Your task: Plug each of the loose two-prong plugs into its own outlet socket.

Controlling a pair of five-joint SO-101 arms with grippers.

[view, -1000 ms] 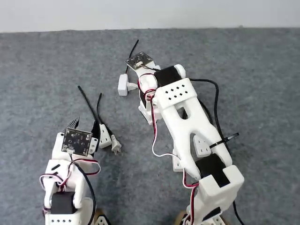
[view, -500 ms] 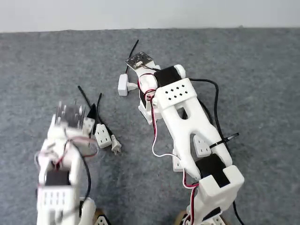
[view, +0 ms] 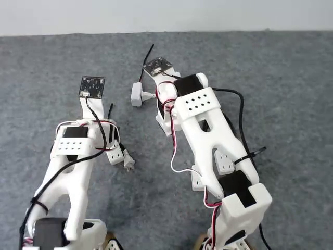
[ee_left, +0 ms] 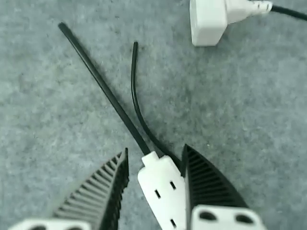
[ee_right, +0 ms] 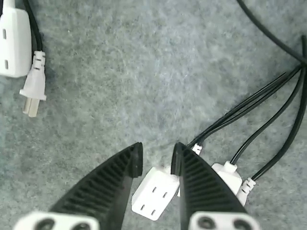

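— How does the left gripper (ee_left: 155, 160) stand?
— Jaws spread, 1 on either side of a white outlet socket (ee_left: 163, 191). 2 black cords (ee_left: 103, 88) trail from there over the grey carpet (view: 291, 78).
— The loose 2-prong plug (view: 128, 164)?
— Free on the carpet, at 4 o'clock of that outlet socket, just beside it.
— And the right gripper (ee_right: 157, 152)?
— Parted too, over another socket (ee_right: 152, 195), with corded white plugs (ee_right: 225, 176) crowding its side.

Two black cords (ee_left: 103, 88) (loose ends) cross the open carpet (ee_left: 249, 110) ahead.
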